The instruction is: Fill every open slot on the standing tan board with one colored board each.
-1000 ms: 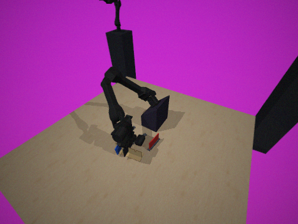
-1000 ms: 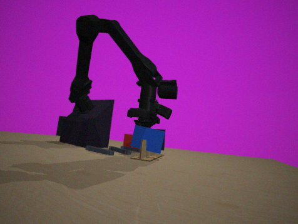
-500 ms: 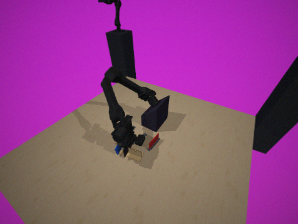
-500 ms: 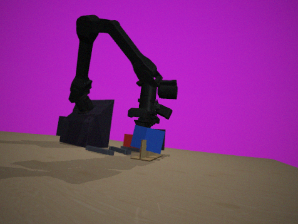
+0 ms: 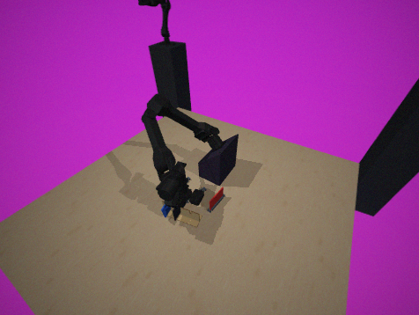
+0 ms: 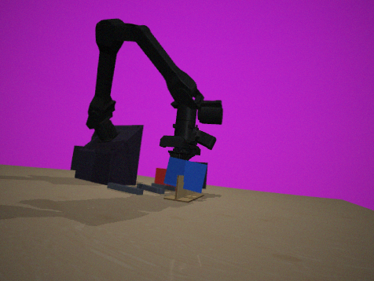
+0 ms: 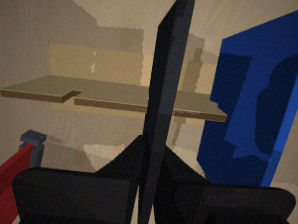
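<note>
Near the left end of the tan board [image 5: 194, 216] [image 6: 179, 189] [image 7: 112, 96], as the top view has it, the blue board [image 5: 165, 211] [image 6: 194, 176] [image 7: 241, 95] stands crosswise; whether it is fully seated I cannot tell. The gripper [image 5: 177, 207] [image 6: 180, 155] [image 7: 147, 141] has its fingers pinched on the black board [image 5: 177, 214] [image 6: 206, 177] [image 7: 167, 70], upright and crosswise, right of the blue one.

So 1 board looks placed, 1 is in hand over the tan board, probably to be pressed down next, and 1 remains. An open slot [image 7: 74, 94] shows toward the other end, probably meant for the red board [image 5: 216, 199] [image 6: 159, 176] [image 7: 14, 172].

That red board stands in its grey holder [image 5: 209, 210] [image 7: 34, 136], to the right. At least 2 other grey holders [image 6: 126, 188] hold no board.
</note>
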Action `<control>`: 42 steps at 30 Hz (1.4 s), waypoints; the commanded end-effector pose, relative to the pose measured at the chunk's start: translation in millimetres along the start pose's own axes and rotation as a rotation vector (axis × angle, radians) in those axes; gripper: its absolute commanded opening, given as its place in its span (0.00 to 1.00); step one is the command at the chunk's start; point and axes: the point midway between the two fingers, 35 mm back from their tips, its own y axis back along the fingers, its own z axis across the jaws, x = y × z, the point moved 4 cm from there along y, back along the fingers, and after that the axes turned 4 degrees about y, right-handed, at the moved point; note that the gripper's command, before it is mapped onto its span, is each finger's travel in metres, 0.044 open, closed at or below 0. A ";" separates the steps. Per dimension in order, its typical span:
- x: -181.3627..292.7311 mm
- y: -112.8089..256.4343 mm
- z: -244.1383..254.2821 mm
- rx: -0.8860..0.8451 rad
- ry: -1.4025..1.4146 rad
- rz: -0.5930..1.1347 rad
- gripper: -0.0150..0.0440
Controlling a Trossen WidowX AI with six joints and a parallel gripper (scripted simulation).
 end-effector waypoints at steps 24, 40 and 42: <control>-0.5 0.1 0.8 0.001 0.011 -0.001 0.25; -0.3 0.1 0.1 0.001 0.000 0.000 0.25; -0.3 0.1 0.1 0.001 0.000 0.000 0.25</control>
